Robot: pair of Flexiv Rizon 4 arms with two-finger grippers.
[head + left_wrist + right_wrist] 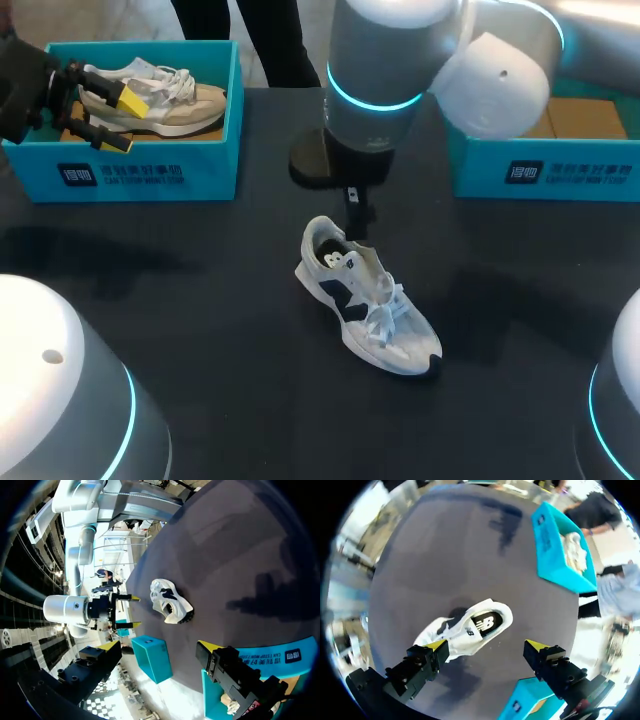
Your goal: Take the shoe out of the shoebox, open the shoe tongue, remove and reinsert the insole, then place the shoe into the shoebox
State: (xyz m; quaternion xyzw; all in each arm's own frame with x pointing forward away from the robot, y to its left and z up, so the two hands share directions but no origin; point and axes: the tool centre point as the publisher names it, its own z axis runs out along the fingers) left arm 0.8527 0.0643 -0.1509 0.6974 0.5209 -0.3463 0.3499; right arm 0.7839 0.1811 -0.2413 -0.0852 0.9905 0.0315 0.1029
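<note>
A white shoe with navy panels (370,300) lies on the dark table near the middle, its heel toward the far side and a black insole (482,624) showing inside. My right gripper (486,645) hangs above the heel, open, with its yellow tips wide apart and clear of the shoe (470,627). In the head view my right arm covers only part of that gripper (357,222). My left gripper (125,118) is open over the left teal shoebox (140,175). From the left wrist view the shoe (170,600) lies far ahead of the left gripper (157,645).
The left shoebox holds a beige shoe (165,100). A second teal box (545,165) stands at the back right, partly behind my right arm. The black round part above the table's far middle belongs to my right hand.
</note>
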